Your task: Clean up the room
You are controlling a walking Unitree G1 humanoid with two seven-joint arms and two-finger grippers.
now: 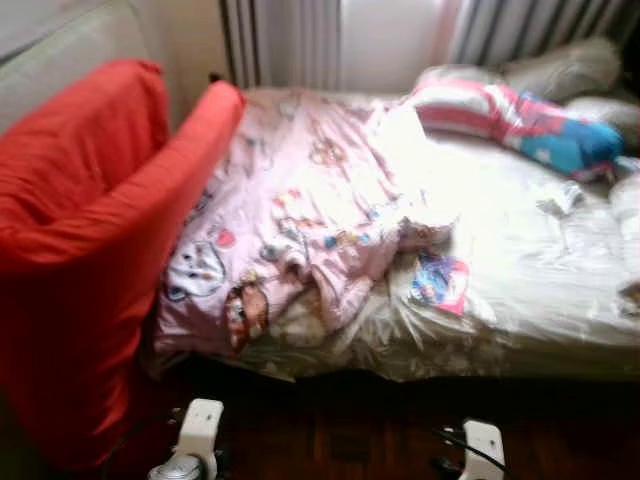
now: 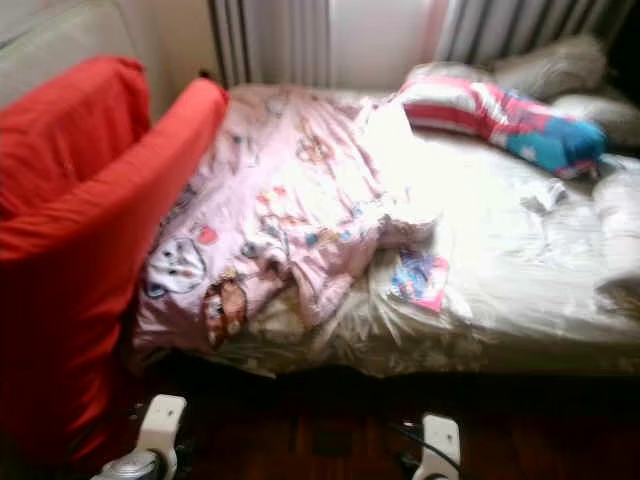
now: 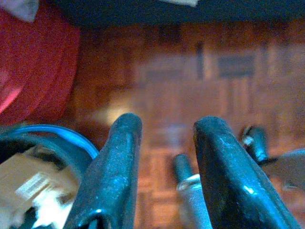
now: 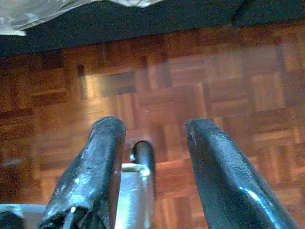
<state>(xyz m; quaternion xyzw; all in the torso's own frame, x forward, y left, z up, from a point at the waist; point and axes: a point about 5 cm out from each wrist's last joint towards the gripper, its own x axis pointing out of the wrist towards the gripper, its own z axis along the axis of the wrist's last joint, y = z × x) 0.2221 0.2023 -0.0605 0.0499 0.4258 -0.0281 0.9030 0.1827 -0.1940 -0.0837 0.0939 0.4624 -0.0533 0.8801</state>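
Note:
A bed with a shiny white sheet stands before me. A rumpled pink cartoon-print blanket covers its left half and hangs over the front edge. A small colourful flat packet or booklet lies on the sheet near that edge. Something small and crumpled, white, lies further right. My left arm and right arm hang low in front of the bed. In the wrist views, my left gripper and right gripper are both open over the parquet floor, holding nothing.
A red armchair stands against the bed's left side. A pink, white and blue striped cushion and grey pillows lie at the bed's far right. Curtains hang behind. A blue-rimmed round thing sits by my left gripper.

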